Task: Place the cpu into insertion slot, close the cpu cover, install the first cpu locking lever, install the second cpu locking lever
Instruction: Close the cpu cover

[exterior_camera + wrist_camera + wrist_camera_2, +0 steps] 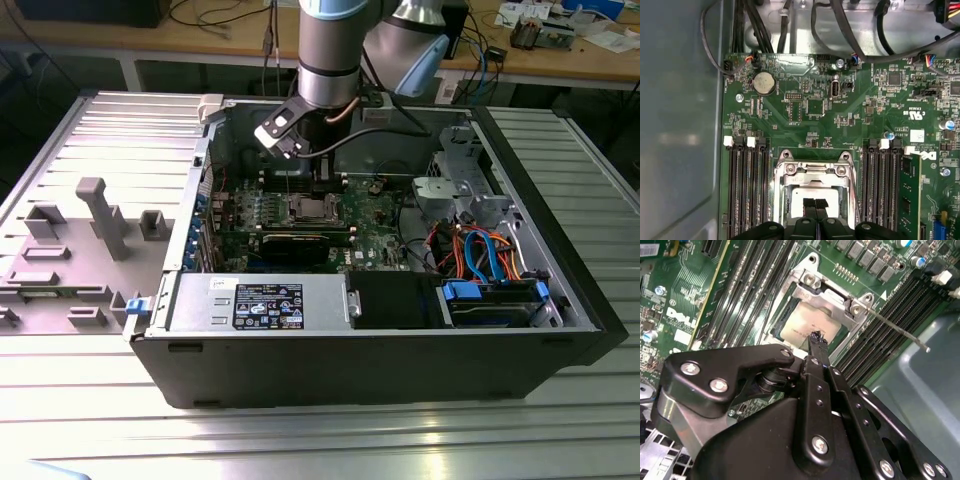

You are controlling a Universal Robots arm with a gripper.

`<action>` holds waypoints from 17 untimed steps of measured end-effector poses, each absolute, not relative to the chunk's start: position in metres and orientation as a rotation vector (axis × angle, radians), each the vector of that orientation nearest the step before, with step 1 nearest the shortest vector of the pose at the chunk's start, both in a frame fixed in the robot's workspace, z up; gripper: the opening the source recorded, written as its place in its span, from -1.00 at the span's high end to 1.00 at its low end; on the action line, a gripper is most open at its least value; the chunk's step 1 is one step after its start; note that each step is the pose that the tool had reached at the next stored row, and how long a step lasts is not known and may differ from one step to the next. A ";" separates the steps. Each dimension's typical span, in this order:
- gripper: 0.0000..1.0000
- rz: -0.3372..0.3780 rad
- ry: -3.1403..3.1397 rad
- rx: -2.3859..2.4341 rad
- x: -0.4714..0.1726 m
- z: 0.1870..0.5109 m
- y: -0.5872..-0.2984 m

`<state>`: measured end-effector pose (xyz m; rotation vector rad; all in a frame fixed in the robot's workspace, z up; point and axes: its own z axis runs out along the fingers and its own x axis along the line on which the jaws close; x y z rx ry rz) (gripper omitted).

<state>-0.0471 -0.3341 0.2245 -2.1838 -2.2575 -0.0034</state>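
The cpu (799,322) lies flat in the insertion slot (809,262) on the green motherboard, its pale metal top showing. The silver cpu cover (829,292) appears to lie down around it, framing the chip in its window. My gripper (817,337) is shut, its black fingertips together right over the chip's edge with nothing between them. In the first wrist view the gripper (815,204) sits over the cpu (812,192) inside the cover (812,171). A thin metal locking lever (895,327) sticks out sideways over the memory slots. From outside, the arm reaches down into the case above the cpu (306,208).
Black memory slots (747,190) flank the socket on both sides. A grey case wall (680,125) stands close by. Black cables (790,20) run along the board's far edge. A power supply (260,305) and blue drive cage (495,300) fill the case front.
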 end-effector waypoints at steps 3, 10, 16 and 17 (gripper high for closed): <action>0.79 -0.006 -2.264 -2.175 -0.052 0.221 -0.335; 0.79 -0.008 -2.275 -2.162 -0.064 0.218 -0.335; 0.79 -0.008 -2.276 -2.161 -0.066 0.217 -0.335; 0.79 -0.008 -2.276 -2.161 -0.066 0.217 -0.335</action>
